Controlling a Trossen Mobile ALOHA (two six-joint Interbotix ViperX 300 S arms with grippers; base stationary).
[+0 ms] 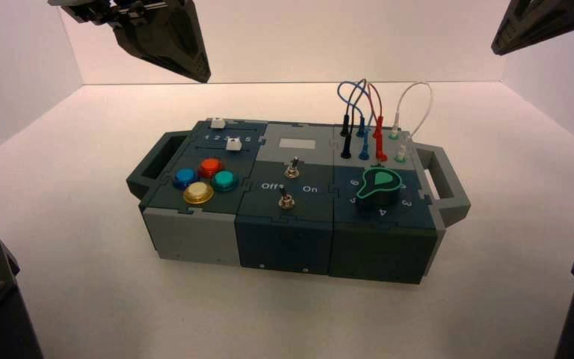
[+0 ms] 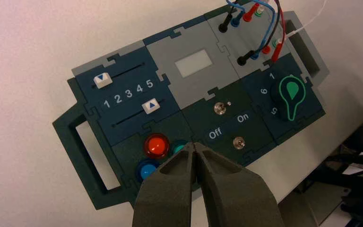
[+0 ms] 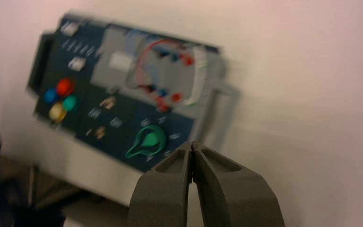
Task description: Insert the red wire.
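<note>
Your left claw hangs in the air over the desk, beyond the left part of the box as the high view has it, and its two fingers are together with nothing between them. Your right claw is up in the air past the box's right side, and its fingers are together too, tips meeting, holding nothing. The red wire is at the far right of the box, on the grey socket panel, arching up above it. One of its plugs, the far red plug, stands in the socket row farther from you. The other, the near red plug, is down by the nearer row with its lower end beside the red socket, which shows bare, so you have that end out of its hole. Next to it on the same panel you have the black wire and the blue wire, and on the outer side the white wire by the green sockets. Just in front of that panel sits the green-rimmed knob. Over on the left you have the red button, blue button, green button and yellow button, with two white sliders behind them.
</note>
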